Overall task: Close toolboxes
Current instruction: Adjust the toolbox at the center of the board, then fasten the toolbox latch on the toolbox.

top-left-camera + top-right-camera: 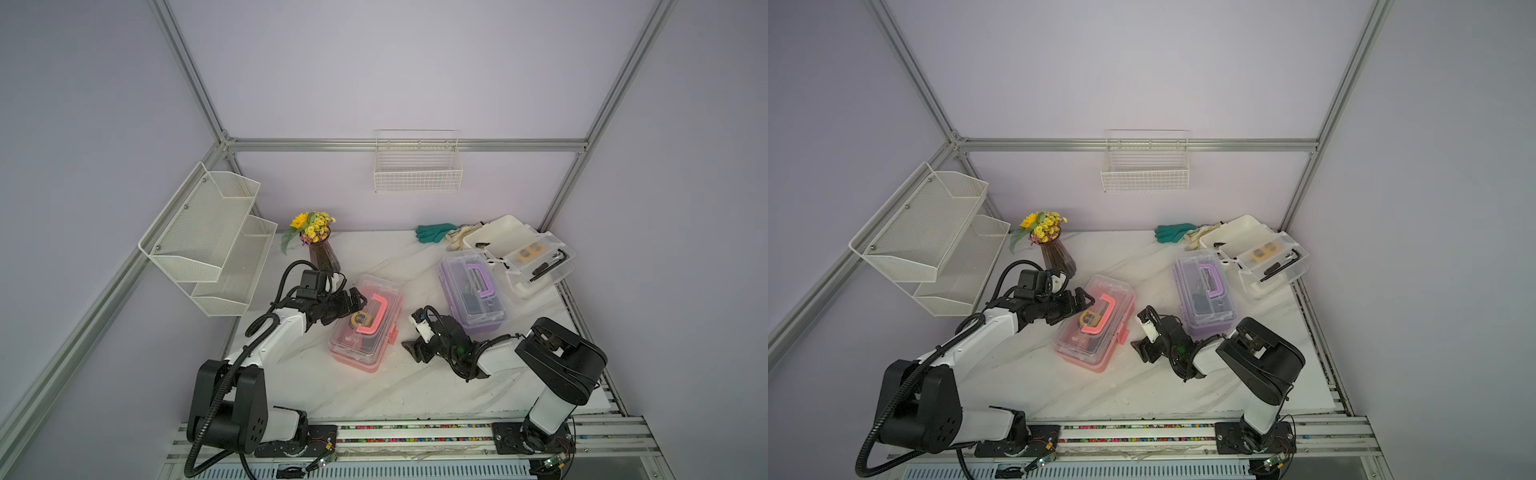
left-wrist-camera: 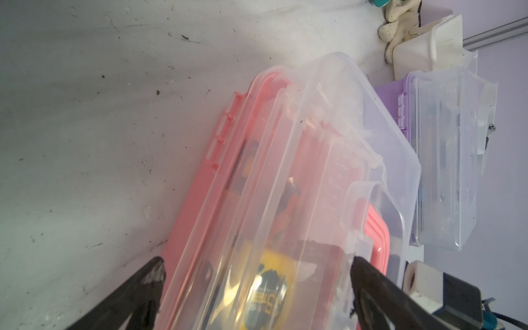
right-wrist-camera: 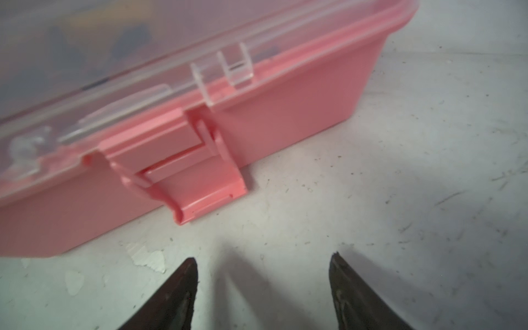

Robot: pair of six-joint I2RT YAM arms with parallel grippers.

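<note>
Pink plastic shows in both wrist views. The pink toolbox lies mid-table between the two arms, with its clear lid down. The left gripper is spread wide, one finger on each side of the lid's end. Whether the fingers touch the plastic cannot be told, and their bases are cut off by the frame edge. Through the lid a yellow tape measure shows only as a blur.

The right gripper hovers low over the table, just in front of the box's pink latch. Its fingers are apart with nothing between them. The latch angles out from the front wall and is not folded up over the lid's clear tab.

Behind, the purple toolbox has its lid down; its latch is too small to make out in both top views. The white toolbox stands open in the far right corner, just beside the purple one. Its contents are small and dark, hard to name.
</note>
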